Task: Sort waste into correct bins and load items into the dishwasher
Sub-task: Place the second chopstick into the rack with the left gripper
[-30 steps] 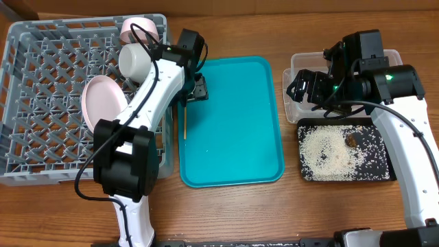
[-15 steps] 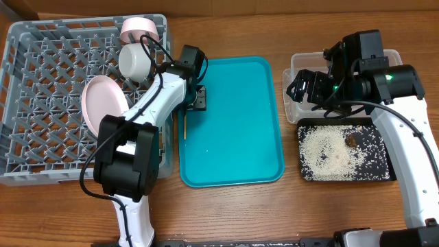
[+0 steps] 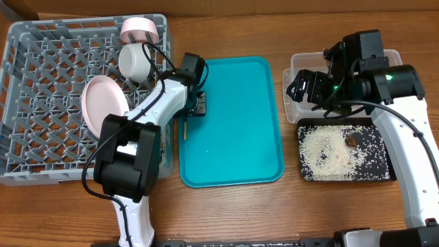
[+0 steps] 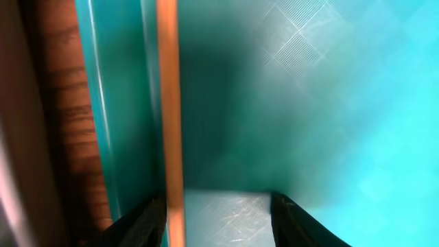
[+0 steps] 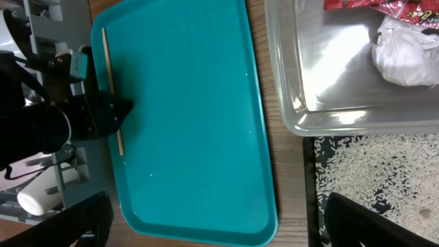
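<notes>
My left gripper (image 3: 197,106) is open low over the left edge of the teal tray (image 3: 233,137). A thin wooden chopstick (image 4: 169,116) lies between its fingers (image 4: 218,219), close to the left one; it also shows in the overhead view (image 3: 184,127). My right gripper (image 3: 302,88) is open and empty above the clear tub (image 5: 309,75), which holds the red wrapper (image 5: 370,5) and white tissue (image 5: 405,51). The black tray (image 3: 384,168) holds rice grains (image 3: 329,152) with a brown bit. The grey dish rack (image 3: 41,171) holds the pink plate (image 3: 103,103), white cup (image 3: 136,62) and a pink bowl (image 3: 140,29).
The teal tray lies between the rack and the two bins, bare but for the chopstick at its left rim. A strip of wooden table (image 3: 240,213) runs along the front. The left arm reaches across the rack's right wall.
My left gripper has moved a little toward the front along the teal tray's left edge, over the chopstick. The right arm has not moved.
</notes>
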Motion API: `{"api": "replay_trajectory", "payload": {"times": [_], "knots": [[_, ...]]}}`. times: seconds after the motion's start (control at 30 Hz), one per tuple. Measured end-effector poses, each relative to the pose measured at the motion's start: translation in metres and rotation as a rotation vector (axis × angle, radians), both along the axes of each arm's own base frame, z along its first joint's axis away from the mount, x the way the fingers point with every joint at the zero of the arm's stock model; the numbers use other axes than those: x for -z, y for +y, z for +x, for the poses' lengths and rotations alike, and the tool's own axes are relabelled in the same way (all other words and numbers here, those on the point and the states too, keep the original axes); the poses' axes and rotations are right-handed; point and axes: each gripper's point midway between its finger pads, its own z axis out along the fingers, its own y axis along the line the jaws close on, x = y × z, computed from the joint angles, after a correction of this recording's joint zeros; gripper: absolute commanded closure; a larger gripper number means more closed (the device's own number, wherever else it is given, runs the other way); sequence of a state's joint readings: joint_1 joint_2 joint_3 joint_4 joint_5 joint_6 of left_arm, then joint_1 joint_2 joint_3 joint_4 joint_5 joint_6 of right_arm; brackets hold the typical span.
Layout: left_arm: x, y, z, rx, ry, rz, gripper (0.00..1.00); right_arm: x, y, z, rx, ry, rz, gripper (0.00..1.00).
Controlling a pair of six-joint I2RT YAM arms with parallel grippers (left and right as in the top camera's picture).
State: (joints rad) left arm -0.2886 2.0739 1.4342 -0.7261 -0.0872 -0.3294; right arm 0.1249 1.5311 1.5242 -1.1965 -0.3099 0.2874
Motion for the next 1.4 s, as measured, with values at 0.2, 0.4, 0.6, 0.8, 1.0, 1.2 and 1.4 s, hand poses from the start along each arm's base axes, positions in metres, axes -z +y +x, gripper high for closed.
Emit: {"api": "replay_trajectory", "payload": {"times": [0.2,0.4,0.6,0.8,1.0,1.2,1.4], "knots": [[0.0,0.0,0.001,0.005,-0.009,0.0,0.96,0.0,0.0,0.0,0.0,0.0,0.0,0.0],[-0.014,0.006,-0.015,0.004,0.085,0.032,0.96,0.0,0.0,0.0,-0.001,0.0,0.0,0.0],[-0.152,-0.001,0.013,0.003,-0.059,-0.003,0.96,0.0,0.0,0.0,0.0,0.0,0.0,0.0],[-0.227,0.037,-0.001,-0.008,-0.176,0.026,0.96,0.0,0.0,0.0,0.0,-0.001,0.0,0.0],[-0.176,0.074,0.006,-0.043,-0.116,0.074,0.95,0.0,0.0,0.0,0.0,0.0,0.0,0.0],[-0.129,0.078,0.001,-0.024,-0.058,0.09,0.37,0.0,0.0,0.0,0.0,-0.001,0.0,0.0],[-0.125,0.079,-0.007,-0.028,-0.023,0.093,0.35,0.0,0.0,0.0,0.0,0.001,0.0,0.0]]}}
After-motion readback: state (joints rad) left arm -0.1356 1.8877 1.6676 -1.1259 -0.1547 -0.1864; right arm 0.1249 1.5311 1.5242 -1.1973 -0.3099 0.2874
